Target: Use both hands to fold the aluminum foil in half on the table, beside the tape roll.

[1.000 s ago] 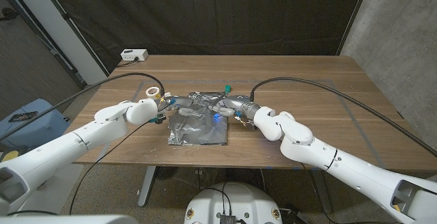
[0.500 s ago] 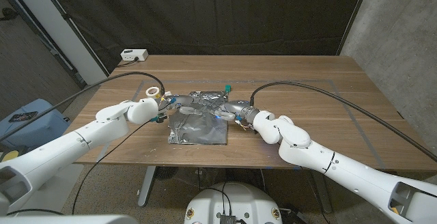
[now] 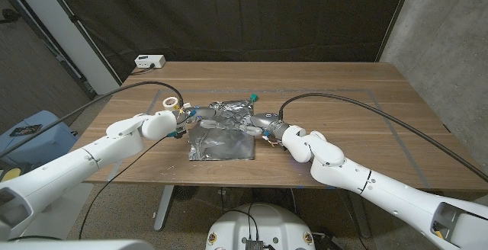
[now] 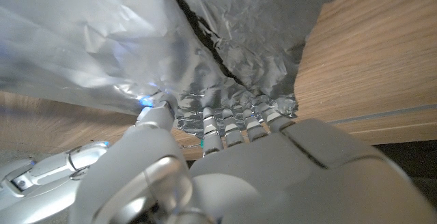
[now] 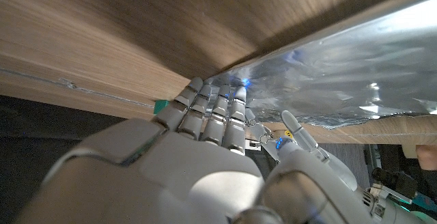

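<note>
While foil [image 3: 221, 132] lifts, tape roll [image 3: 171, 103] sits beside.

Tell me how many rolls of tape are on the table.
1. A white tape roll stands on the wooden table, beside the left hand at the crinkled silver aluminum foil's left edge. Others could be hidden.

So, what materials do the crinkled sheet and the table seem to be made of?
The sheet looks like thin aluminum foil: silver, shiny, heavily creased, with bright glints in both wrist views. The table looks like wood, or perhaps a wood veneer: brown with long grain lines and a dull, satin finish. The left hand and right hand each hold an edge of the foil.
</note>
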You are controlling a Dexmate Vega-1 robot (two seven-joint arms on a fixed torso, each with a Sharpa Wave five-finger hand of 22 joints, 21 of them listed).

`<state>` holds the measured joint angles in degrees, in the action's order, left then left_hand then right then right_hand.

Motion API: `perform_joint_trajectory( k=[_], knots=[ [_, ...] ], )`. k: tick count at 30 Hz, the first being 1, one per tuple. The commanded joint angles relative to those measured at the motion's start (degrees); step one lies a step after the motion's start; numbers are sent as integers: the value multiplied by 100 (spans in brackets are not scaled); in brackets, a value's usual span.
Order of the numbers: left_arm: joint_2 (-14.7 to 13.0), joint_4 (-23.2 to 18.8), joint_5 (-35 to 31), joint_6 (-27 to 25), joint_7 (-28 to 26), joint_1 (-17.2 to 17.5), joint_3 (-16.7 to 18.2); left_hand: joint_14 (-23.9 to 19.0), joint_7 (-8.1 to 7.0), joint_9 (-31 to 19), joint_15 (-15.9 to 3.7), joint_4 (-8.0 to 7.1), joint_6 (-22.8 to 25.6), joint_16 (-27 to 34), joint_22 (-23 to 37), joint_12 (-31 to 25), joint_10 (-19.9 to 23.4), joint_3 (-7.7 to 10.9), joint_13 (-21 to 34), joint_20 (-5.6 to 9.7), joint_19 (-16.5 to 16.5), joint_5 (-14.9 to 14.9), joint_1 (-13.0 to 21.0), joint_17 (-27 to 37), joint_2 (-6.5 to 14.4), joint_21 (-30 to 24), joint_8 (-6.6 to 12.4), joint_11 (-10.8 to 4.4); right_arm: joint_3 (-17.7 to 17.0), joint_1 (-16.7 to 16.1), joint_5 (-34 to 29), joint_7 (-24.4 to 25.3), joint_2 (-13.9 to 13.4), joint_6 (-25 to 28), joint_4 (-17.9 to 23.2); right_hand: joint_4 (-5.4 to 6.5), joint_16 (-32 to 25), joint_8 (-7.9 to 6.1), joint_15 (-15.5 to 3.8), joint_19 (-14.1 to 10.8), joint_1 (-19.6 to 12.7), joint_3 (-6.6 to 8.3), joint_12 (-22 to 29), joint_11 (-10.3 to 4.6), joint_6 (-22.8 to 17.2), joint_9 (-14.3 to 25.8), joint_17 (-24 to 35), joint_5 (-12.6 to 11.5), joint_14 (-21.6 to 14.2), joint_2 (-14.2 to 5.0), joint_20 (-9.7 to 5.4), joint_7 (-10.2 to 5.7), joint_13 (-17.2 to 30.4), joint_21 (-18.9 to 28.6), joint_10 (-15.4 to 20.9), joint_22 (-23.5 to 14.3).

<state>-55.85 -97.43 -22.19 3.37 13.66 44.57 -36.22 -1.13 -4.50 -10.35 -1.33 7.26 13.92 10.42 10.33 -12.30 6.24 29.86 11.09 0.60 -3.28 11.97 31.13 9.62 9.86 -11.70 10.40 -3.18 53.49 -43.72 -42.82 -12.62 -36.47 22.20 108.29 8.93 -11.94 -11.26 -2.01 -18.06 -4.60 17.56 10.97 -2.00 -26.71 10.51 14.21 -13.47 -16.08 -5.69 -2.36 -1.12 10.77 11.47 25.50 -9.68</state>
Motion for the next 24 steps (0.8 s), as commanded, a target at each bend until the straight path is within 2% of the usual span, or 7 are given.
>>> perform_joint_trajectory(
  k=[1, 16, 24],
  knots=[
    [17, 9, 4, 40, -20, -15, -14, -24, -10, -6, 1, 11, 15, -11, 1, 3, 44, -24, 17, 0, -36, 24, 27, 7, 13, -1, 20, -22, -120, -107, -38, -72, -215, 149, 461, -1, 10, -9, -32, 27, 68, 45, 12, 26, -4, 12, 4, -24, 15, -284, -127, 22, 17, -13, 14, -17],
    [55, 17, -44, 33, -55, -39, -39, -28, -9, -6, 0, 14, 17, -10, 2, 4, 46, -28, 18, -2, -38, 25, 29, 7, 12, -1, 20, -19, -412, -308, 6, -252, -463, 207, 1118, -12, 19, -3, 1, 25, 75, 63, 3, 52, 9, 12, -22, -26, 28, -271, -111, 33, 17, -16, -4, -17],
    [126, 68, -60, 6, -29, -95, -79, -32, -8, -6, 0, 14, 15, -10, 2, 8, 38, -30, 18, -1, -41, 25, 30, 7, 13, -2, 19, -21, -597, -448, 72, -731, -642, 592, 1668, -19, 28, 10, 29, 28, 80, 71, -12, 52, 44, 12, -39, -27, 48, -257, -91, 50, 17, -20, -45, -17]
  ],
)
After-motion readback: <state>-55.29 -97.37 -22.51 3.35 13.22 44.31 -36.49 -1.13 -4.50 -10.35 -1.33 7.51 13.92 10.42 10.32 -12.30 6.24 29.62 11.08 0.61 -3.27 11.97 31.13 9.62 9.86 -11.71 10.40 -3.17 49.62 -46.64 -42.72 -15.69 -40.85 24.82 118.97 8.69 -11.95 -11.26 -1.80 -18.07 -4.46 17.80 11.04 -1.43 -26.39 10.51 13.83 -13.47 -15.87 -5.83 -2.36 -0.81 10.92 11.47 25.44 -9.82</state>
